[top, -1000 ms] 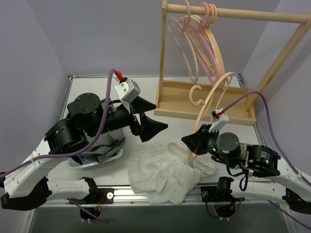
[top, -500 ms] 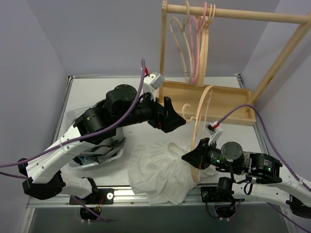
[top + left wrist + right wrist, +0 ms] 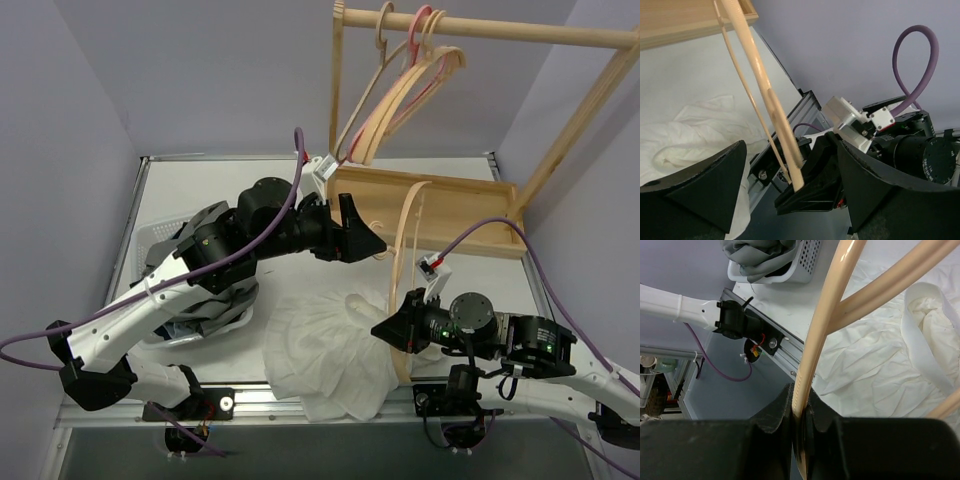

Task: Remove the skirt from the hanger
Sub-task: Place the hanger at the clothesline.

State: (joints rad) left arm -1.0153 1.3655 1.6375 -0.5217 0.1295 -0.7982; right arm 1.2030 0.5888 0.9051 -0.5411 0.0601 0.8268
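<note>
Where the views differ: only the overhead camera takes in both arms, the rack (image 3: 500, 28) at the back, its spare wooden hangers (image 3: 395, 110) and the pink hanger (image 3: 418, 20); the wrist cameras give close detail of the grips.
Left gripper (image 3: 790, 150): jaws spread wide, nothing held; its own camera shows the hanger passing between the two black fingers (image 3: 700, 185) with a gap on each side.
Right gripper (image 3: 799, 410): clamped on the lower end of the hanger's arm, seen plainly from its wrist and again from the left wrist.
Hanger (image 3: 412, 230): bare pale wood, standing nearly upright over the table (image 3: 200, 185), its top near the left gripper.
Skirt (image 3: 760, 252): off the hanger, the white garment crumpled on the table under the hanger, between the arms.
Grey cloth: bundled in the white perforated basket at the left near side of the table.
Hidden or unclear: overhead, the left arm covers most of the basket; the right wrist view cuts the skirt off at the right edge, and its pleats cannot be made out. Whether the hanger's hook touches the left fingers cannot be told from above.
</note>
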